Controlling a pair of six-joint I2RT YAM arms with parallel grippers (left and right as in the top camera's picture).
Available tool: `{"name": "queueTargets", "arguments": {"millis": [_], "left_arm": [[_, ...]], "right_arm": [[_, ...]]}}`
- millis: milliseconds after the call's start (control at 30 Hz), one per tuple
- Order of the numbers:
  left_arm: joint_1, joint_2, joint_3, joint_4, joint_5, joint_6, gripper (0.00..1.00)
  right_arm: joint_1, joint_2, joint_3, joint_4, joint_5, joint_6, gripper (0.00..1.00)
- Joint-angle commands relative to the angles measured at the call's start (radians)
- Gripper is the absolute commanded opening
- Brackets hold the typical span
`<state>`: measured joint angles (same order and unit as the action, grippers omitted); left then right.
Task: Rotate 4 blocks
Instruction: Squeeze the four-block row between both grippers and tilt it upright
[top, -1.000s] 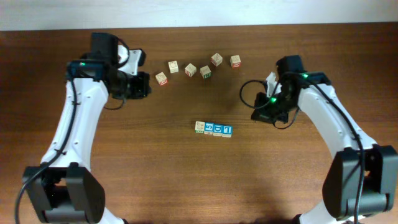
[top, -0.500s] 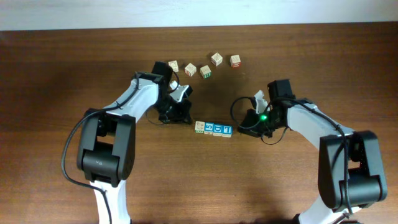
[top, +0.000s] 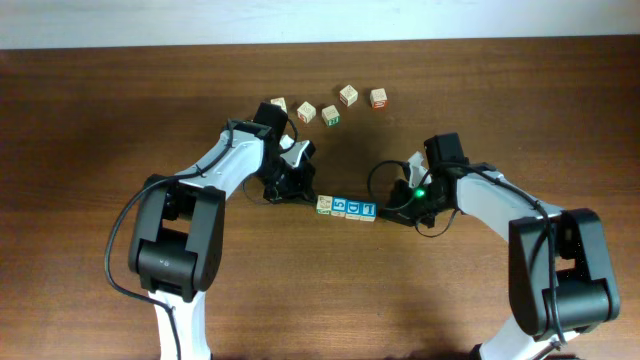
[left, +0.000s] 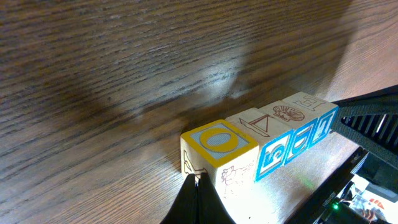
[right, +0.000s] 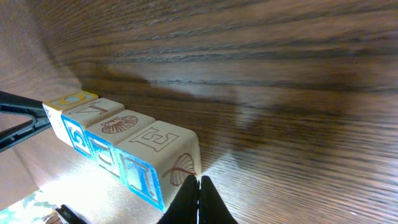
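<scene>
Four blocks (top: 346, 208) lie in a tight row at mid-table: a pale cube on the left end (top: 324, 205), then three with blue faces. In the left wrist view the near end block (left: 221, 149) shows a yellow ring on top. My left gripper (left: 198, 182) is shut, its tips touching that block's end face. In the right wrist view the near end block (right: 158, 146) carries an E on top and a shell on its end. My right gripper (right: 199, 182) is shut, with its tips against that shell face. Overhead, the left gripper (top: 308, 198) and right gripper (top: 384, 211) bracket the row.
Several loose pale cubes with red or green marks lie behind the row, from one (top: 279, 105) at the left to another (top: 378, 98) at the right. The left arm (top: 235, 155) reaches in just below them. A white wall edges the table's far side.
Both arms have swung inward from the table's sides. Their shut tips now sit at the two ends of the row, which has shifted slightly.
</scene>
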<state>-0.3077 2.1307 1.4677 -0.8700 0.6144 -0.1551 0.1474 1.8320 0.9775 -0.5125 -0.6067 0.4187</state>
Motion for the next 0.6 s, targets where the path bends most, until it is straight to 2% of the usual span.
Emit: {"name": "queueTargets", "arguments": {"millis": [0, 433, 567], "left_arm": [[-0.013, 0.008, -0.010, 0.003, 0.018, -0.010, 0.00], [-0.037, 0.008, -0.010, 0.038, -0.016, -0.047, 0.00], [-0.048, 0.008, -0.010, 0.047, -0.016, -0.047, 0.00]], "right_arm": [[0.016, 0.011, -0.009, 0.024, -0.010, -0.002, 0.04], [0.024, 0.011, -0.009, 0.037, -0.016, -0.002, 0.04], [0.024, 0.011, -0.005, 0.094, -0.156, -0.002, 0.04]]}}
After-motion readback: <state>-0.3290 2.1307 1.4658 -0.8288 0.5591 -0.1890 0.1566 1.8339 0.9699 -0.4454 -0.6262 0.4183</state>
